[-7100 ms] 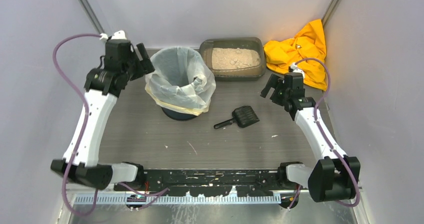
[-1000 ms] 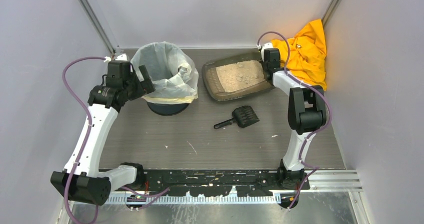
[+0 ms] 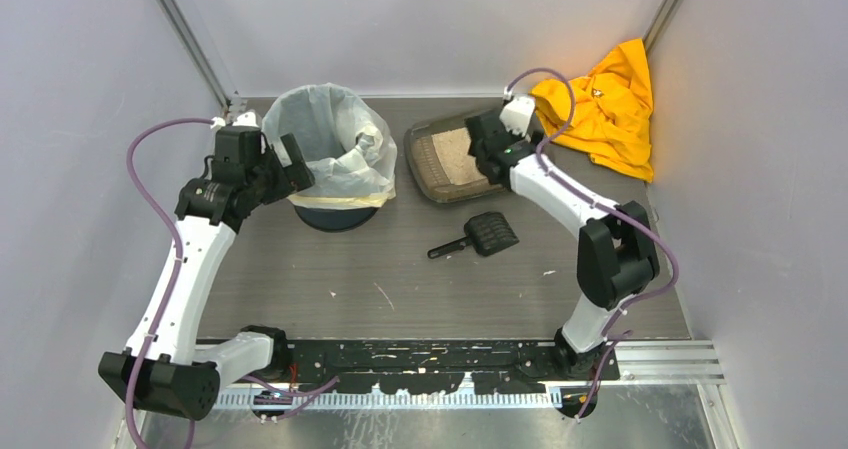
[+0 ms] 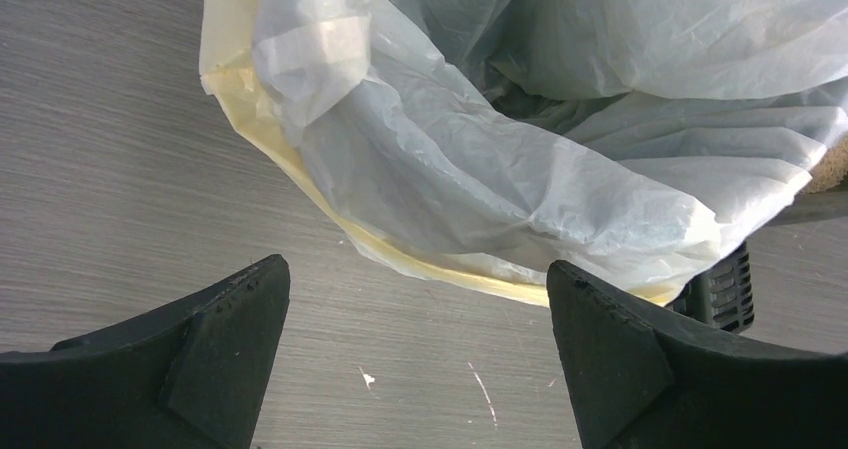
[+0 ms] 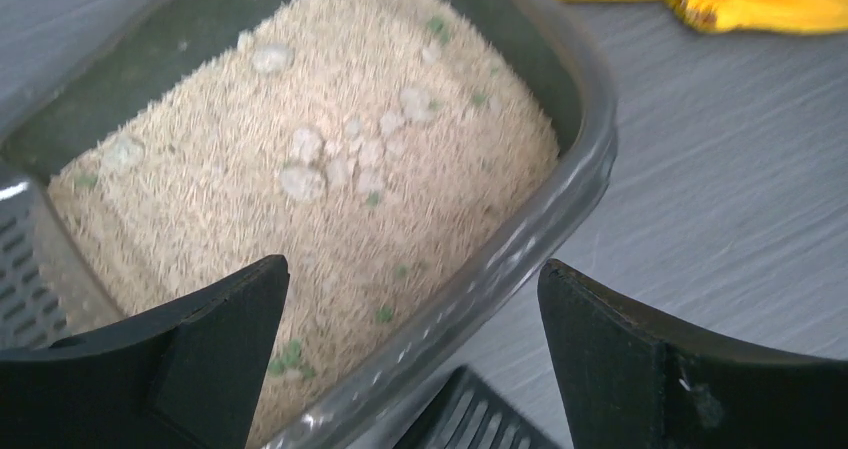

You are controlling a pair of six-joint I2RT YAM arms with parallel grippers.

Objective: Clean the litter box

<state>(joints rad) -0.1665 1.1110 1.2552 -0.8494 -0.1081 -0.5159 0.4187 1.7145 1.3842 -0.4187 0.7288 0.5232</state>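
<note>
The litter box [image 3: 436, 159] lies angled at the back middle of the table, filled with beige granules. In the right wrist view the litter box [image 5: 300, 189] shows pale clumps and green specks. My right gripper [image 3: 484, 161] hovers open over the box's near right part. In its own view the right gripper [image 5: 410, 279] has one finger above the litter and one above the table, with the rim between them. The black slotted scoop [image 3: 480, 235] lies on the table just in front of the box. My left gripper [image 3: 287, 163] is open and empty beside the bin.
The round bin with a white bag liner [image 3: 335, 154] stands left of the box and fills the left wrist view [image 4: 520, 149], above my left gripper [image 4: 415, 269]. A yellow cloth [image 3: 600, 104] lies in the back right corner. Walls close in on three sides.
My right gripper has moved left from the box's far right end to above its litter. The box, bin, scoop and left arm have stayed put over the last second.
</note>
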